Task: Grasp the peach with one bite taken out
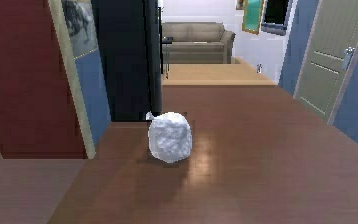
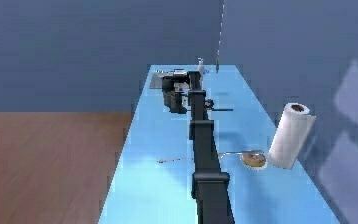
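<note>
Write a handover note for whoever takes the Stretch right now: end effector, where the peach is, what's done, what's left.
End effector: out over the far part of the blue counter, with small dark things behind it; cannot tell whether it holds anything.
Things: a small tan round thing, possibly the peach, lies on the counter beside the paper towel roll, right of the arm bar.
Done: no grasp is confirmed.
Left: confirm the target, grasp it.

Soft even light, sheen on floor (image 1: 225, 162)
</note>
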Robot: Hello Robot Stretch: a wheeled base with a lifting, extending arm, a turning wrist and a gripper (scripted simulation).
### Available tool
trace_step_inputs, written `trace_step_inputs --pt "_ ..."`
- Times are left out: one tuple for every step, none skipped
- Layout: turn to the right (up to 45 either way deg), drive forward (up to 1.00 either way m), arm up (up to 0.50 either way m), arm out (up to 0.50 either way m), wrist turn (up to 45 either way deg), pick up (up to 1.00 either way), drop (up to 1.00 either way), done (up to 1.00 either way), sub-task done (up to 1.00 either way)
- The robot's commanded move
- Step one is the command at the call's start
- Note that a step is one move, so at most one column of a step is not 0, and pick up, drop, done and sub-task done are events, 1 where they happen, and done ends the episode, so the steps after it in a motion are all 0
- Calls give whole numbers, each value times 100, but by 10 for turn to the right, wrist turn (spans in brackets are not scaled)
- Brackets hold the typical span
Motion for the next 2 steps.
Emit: trace_step_inputs --pt "0 0 10 0 0 0 0 0 0" --pt "0 0 0 0 0 0 0 100 0"
